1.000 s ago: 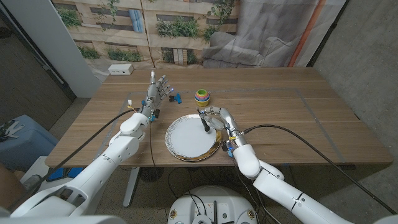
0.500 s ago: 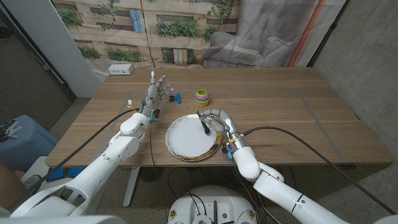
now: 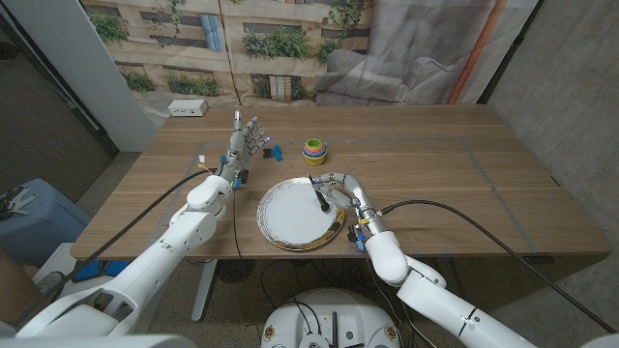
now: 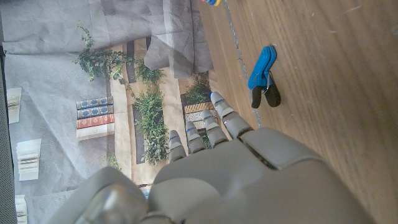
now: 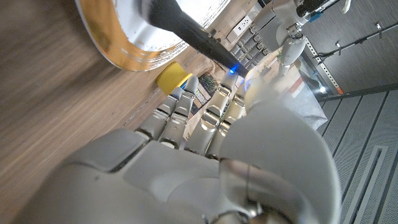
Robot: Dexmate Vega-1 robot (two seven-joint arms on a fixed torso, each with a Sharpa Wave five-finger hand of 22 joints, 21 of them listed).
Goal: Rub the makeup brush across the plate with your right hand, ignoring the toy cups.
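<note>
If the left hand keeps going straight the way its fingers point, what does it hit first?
Probably nothing on the table: the left hand points toward the far edge, and the blue clip lies just off to its side. Depth is hard to judge, so the clip could be grazed.

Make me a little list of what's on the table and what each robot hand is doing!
table: wooden table
plate: round white plate with gold rim, near the front edge
brush: black makeup brush, tip on the plate
right hand: holds the brush over the plate
left hand: holds nothing, fingers apart
cups: stack of colourful toy cups, behind the plate
clip: blue plastic clip, beside the left hand
</note>
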